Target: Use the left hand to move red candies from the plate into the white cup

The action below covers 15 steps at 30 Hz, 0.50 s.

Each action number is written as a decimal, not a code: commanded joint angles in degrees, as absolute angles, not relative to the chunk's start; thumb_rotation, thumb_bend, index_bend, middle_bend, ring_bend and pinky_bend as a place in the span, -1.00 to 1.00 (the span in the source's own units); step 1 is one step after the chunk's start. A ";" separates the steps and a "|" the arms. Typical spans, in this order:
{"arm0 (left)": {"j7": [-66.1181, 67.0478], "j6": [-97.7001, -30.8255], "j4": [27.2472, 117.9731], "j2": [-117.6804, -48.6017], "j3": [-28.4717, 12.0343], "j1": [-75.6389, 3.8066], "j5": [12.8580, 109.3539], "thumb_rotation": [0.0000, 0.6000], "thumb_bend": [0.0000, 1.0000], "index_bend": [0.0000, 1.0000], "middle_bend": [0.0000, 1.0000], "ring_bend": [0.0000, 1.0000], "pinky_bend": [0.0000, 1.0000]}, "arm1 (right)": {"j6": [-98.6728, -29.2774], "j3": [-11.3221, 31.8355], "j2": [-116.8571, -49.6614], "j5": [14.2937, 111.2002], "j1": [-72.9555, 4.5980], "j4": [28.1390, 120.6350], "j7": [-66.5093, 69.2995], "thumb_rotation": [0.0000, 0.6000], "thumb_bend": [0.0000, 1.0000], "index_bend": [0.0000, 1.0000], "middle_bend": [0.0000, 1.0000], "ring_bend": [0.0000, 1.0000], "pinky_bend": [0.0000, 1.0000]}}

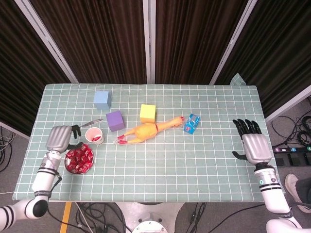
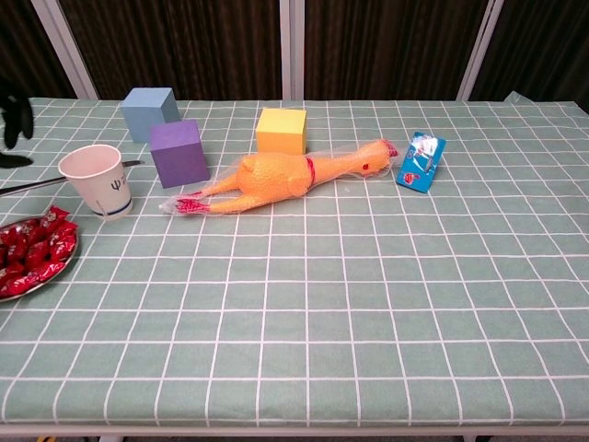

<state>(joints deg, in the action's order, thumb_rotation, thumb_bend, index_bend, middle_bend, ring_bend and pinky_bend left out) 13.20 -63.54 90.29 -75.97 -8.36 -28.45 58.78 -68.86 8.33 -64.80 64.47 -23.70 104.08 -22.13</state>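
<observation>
Left hand (image 1: 59,138): empty, fingers apart, beside the white cup (image 1: 94,135), over the plate (image 1: 67,167) edge, probably poised for another pick. Red candies (image 1: 79,158): heaped on plate, one visible inside cup. Right hand (image 1: 254,144): spread flat, idle, over right end of table.

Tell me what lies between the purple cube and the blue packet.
In the chest view, the rubber chicken lies between the purple cube and the blue packet; the yellow cube sits just behind that line.

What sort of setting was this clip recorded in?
Probably a robot lab or test bay: a table under a checked cloth, ringed by dark curtains, with loose cables and a power strip on the floor.
</observation>
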 commanded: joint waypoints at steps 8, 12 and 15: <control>13.62 -59.70 92.20 -72.45 -2.38 -25.04 58.00 1.00 -0.82 0.07 0.27 0.82 0.95 | -69.09 8.58 -65.25 65.65 -24.52 105.43 -23.10 1.00 -0.80 -0.98 -0.87 -1.00 -1.00; 14.29 -57.64 91.50 -73.44 -1.82 -25.71 58.14 1.00 -0.82 0.07 0.26 0.82 0.95 | -69.62 8.40 -65.19 66.09 -24.42 106.22 -23.63 1.00 -0.80 -0.98 -0.87 -1.00 -1.00; 15.30 -54.83 91.40 -73.76 -1.45 -26.82 57.07 1.00 -0.82 0.05 0.22 0.82 0.95 | -70.07 8.31 -65.11 66.08 -24.21 106.62 -23.86 1.00 -0.80 -0.98 -0.87 -1.00 -1.00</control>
